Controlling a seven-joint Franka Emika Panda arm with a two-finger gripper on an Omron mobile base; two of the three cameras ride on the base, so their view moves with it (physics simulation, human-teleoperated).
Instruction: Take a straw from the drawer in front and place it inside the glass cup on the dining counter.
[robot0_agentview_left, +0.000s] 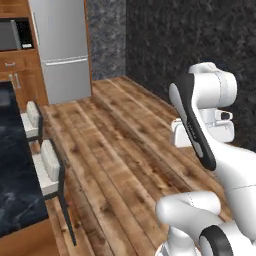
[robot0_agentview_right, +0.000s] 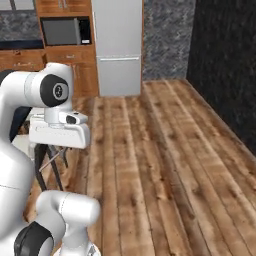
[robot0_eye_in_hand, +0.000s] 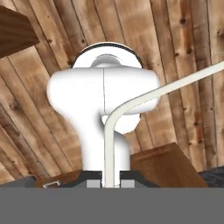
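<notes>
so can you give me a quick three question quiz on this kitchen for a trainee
1. True or false: the fridge door hangs open.
2. What covers the floor? A) grey tiles B) wooden planks C) carpet
3. Fill the gap: in the left base view, ___ chairs with pale cushions stand along the black counter.

Key: 1 false, it is shut. 2 B. 3 two.
</notes>
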